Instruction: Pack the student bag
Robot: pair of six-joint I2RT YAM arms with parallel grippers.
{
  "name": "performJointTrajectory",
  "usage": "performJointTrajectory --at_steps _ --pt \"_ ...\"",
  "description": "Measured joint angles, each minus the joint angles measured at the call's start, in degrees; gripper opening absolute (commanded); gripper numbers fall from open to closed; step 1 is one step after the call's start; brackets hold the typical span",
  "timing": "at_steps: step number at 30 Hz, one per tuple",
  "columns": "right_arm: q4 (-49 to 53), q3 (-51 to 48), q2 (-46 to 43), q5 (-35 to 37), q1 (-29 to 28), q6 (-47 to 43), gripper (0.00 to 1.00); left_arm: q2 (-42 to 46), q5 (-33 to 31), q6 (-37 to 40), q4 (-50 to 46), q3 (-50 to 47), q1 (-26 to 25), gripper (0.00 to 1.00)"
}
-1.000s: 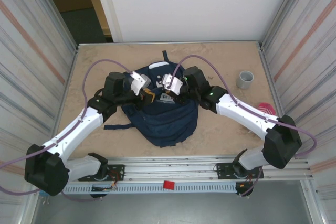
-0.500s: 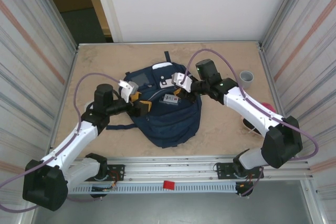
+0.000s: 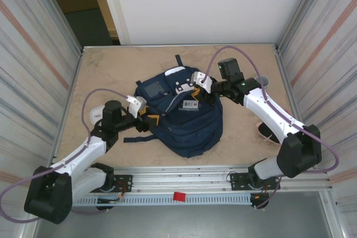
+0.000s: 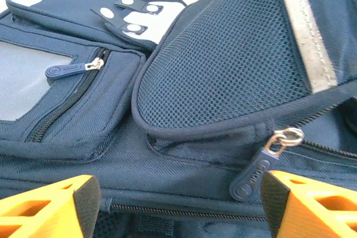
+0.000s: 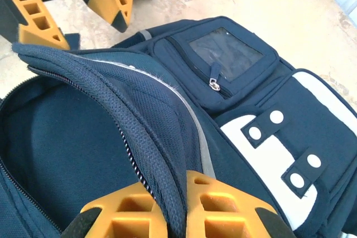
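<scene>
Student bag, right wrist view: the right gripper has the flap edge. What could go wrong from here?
1. The right gripper is shut on just the thin mesh rim of the student bag. The fabric could slip out, and the opening would likely sag shut.
2. The left gripper stands open close against the bag, with a zipper pull beside one finger. Closing or advancing might snag the pull rather than take a clean hold.
</scene>
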State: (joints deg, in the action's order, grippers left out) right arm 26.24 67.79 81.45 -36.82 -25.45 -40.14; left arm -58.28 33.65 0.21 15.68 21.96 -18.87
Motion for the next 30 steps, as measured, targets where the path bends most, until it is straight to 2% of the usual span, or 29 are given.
performJointTrajectory --at_steps 4,8,17,19,22,24,30 --pt "0.04 0.00 0.09 -0.61 0.00 -0.07 0.00 -3.87 2.45 1.55 1.11 0.26 -1.20 0.73" --pt "0.02 0.00 0.31 -0.96 0.00 -0.04 0.00 -5.42 3.17 4.48 -0.15 1.55 -4.90 0.70" --pt "-0.20 0.04 0.90 -1.01 0.09 0.28 0.00 -5.62 4.92 6.29 -1.09 2.32 -7.30 0.35" --pt "-0.50 0.04 0.94 -0.96 0.09 0.63 0.00 -5.53 4.92 6.23 -1.60 2.84 -7.50 0.16" --pt "-0.87 0.04 1.03 -0.57 0.09 1.03 0.00 -5.42 5.40 6.34 -2.43 3.63 -7.65 0.03" --pt "-1.18 0.04 1.05 -0.02 0.07 1.62 0.00 -5.35 5.55 6.34 -2.89 3.96 -7.96 0.00" --pt "-2.32 0.04 1.16 2.56 -0.42 3.96 0.00 -4.35 5.14 6.38 -5.07 4.59 -9.53 0.00"
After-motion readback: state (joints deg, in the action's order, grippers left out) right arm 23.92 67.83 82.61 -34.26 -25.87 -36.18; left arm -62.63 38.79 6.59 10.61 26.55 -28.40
